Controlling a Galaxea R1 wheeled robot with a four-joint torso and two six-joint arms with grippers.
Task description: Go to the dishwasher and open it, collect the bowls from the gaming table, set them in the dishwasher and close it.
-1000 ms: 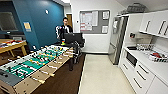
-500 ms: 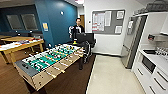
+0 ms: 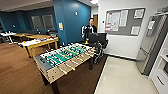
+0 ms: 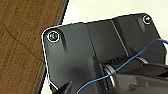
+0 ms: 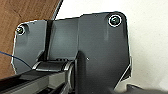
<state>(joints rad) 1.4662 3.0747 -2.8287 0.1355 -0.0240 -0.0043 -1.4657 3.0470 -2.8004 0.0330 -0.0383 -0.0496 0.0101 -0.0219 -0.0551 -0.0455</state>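
On the line between wood floor (image 3: 17, 70) and pale tile (image 3: 122, 77), the robot faces a break room, and both wrist cameras look down over that same seam. By my read this is the leg away from the units: getting to the gaming table, nothing handled yet. The foosball table (image 3: 65, 56) sits near, left of centre, angled away. A person (image 3: 90, 30) with a control rig stands beyond its far end, a noticeboard (image 3: 123, 21) on the white wall beside them. The steel fridge (image 3: 152, 42) stands at the right, and white units (image 3: 160, 75) run just this side of it at the picture's edge. The dishwasher I can't pick out; my guess is it sits along that kitchen run. Left tool, right tool: apart or together, I can't tell. The next move calls for a turn left towards the wood floor, away from the fridge and the units.
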